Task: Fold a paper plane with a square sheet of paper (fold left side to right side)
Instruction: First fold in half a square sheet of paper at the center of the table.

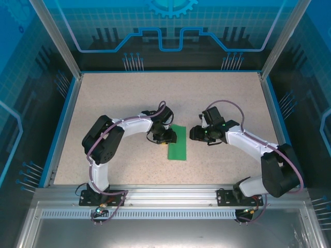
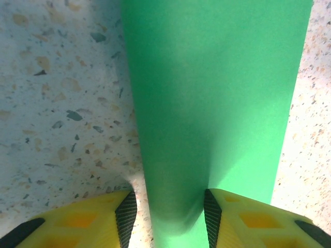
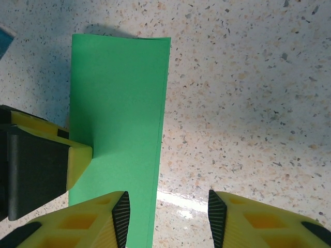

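- Speckled, stone-patterned desk [image 1: 103, 103] sat inside a blue-walled enclosure, and it glared brightly in the right wrist view.
- I judged the square sheet of paper [image 1: 177, 143] to be very light, limp and easy to crease or tear. On that smooth top it would probably slide under a sideways push, so 1 tool should pin it while the other works.
- Lying flat, it offered no face to pinch. I reckoned the best hold was a free long edge, teased up and nipped near a corner, clear of the crease.
- It looked plain bright green and matte, a narrow rectangle with crisp straight edges. At its far end I could make out what seemed to be 2 layers, slightly offset.
- It lay mid-desk, between the 2 arms.
- Left tool [image 2: 169, 214] had its jaws apart and clamped on nothing. 1 finger was down on the paper and the other was just beside its left edge, on bare desk.
- Right tool [image 3: 165, 217] also stood apart and empty, with 1 pad over the sheet's right edge and the other over bare desk.
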Robot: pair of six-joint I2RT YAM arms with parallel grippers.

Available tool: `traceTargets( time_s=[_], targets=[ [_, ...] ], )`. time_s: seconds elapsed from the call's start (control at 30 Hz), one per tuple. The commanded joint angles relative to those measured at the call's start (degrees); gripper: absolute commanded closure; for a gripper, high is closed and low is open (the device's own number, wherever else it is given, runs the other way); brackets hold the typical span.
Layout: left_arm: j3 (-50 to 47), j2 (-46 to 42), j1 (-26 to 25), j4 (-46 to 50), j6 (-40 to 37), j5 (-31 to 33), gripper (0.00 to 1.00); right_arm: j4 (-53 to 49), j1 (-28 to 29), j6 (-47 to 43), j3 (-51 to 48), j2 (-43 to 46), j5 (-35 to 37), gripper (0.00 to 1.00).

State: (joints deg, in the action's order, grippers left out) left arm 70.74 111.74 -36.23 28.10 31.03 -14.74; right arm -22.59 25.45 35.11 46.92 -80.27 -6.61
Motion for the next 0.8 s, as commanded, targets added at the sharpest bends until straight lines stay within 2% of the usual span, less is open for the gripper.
traceTargets(
  time_s=[0.0, 0.77],
  targets=[
    [-0.5, 5.5, -3.0, -2.2, -0.1, -1.3, 0.56, 0.3, 0.5, 0.9, -0.6, -0.9, -1.5, 0.53],
    [0.0, 6.4, -3.5, -1.9, 0.2, -1.1, 0.56, 1.8, 3.2, 1.8, 0.2, -4.4, -2.9, 0.56]
  ],
)
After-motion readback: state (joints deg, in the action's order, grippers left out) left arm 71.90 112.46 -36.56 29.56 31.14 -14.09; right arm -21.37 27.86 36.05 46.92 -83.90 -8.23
